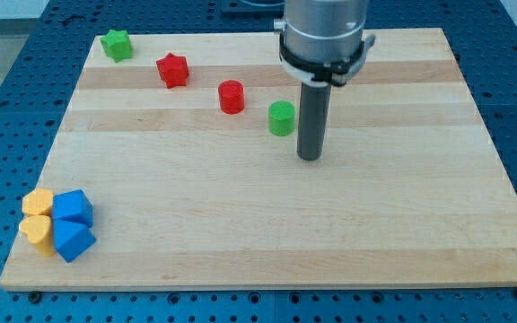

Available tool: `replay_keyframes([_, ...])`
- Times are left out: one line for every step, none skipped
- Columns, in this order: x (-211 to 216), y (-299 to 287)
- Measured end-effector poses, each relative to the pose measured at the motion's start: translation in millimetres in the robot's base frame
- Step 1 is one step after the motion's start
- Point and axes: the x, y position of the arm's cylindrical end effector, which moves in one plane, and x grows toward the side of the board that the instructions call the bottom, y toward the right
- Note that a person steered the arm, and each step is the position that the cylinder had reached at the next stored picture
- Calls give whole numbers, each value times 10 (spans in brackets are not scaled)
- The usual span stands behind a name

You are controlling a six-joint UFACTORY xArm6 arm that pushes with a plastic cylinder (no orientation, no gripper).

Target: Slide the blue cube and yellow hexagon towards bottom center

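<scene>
My tip, a bare rod holding nothing, rests just right of the green cylinder. The blue cube and yellow hexagon touch at the near left corner, well apart from it.

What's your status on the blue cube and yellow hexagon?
My tip beside green cylinder, far from targets. Blue cube and yellow hexagon clustered bottom-left. Path clear.

A silver-grey cylindrical wrist, ringed by what seems a black clamp, carries a straight dark rod.
</scene>
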Motion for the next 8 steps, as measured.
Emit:
replay_keyframes([95,-568])
replay_keyframes([82,-1306])
replay_keyframes([62,-2029])
replay_keyframes([109,-2871])
replay_keyframes([208,-3487])
replay_keyframes([216,-3516])
replay_keyframes([239,-3523])
replay_keyframes([443,-3520])
